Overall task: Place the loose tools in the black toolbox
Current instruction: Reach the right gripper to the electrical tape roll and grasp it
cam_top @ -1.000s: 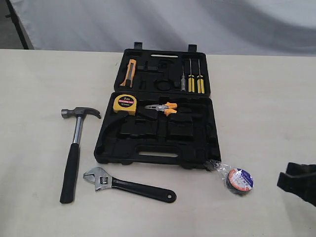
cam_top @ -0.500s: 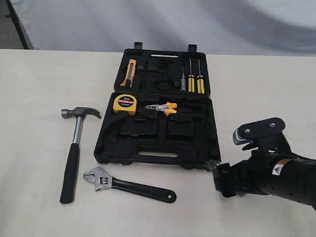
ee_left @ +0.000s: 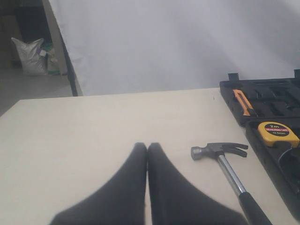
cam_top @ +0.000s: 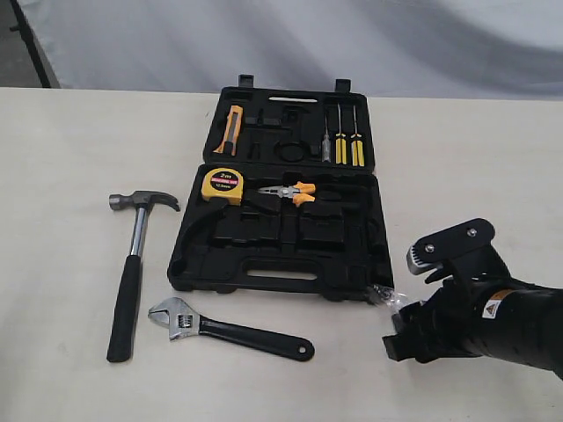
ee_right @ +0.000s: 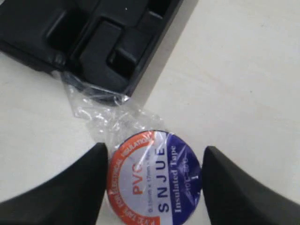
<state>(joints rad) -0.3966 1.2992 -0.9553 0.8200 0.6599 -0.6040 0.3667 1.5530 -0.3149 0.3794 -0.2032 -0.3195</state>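
Note:
The black toolbox [cam_top: 273,280] lies open at mid-table. Left of it lies the claw hammer [cam_top: 136,255], and in front of it the adjustable wrench [cam_top: 229,330]. In the exterior view the right arm covers the tape roll; only a scrap of clear wrapper shows. The right wrist view has my right gripper [ee_right: 154,149] open, one finger on each side of the tape roll [ee_right: 154,180], next to the toolbox corner [ee_right: 101,51]. My left gripper [ee_left: 147,145] is shut and empty above bare table, left of the hammer [ee_left: 225,159] and toolbox [ee_left: 269,159].
Inside the toolbox sit a yellow tape measure [cam_top: 222,185], orange-handled pliers [cam_top: 290,192], yellow screwdrivers [cam_top: 345,141] and an orange utility knife [cam_top: 230,129]. A grey backdrop hangs behind the table's far edge. The right arm [cam_top: 493,321] reaches in from the right.
The right arm came in from the right edge and settled over the tape roll, now a little lower and hiding it. The tools and the toolbox have not moved.

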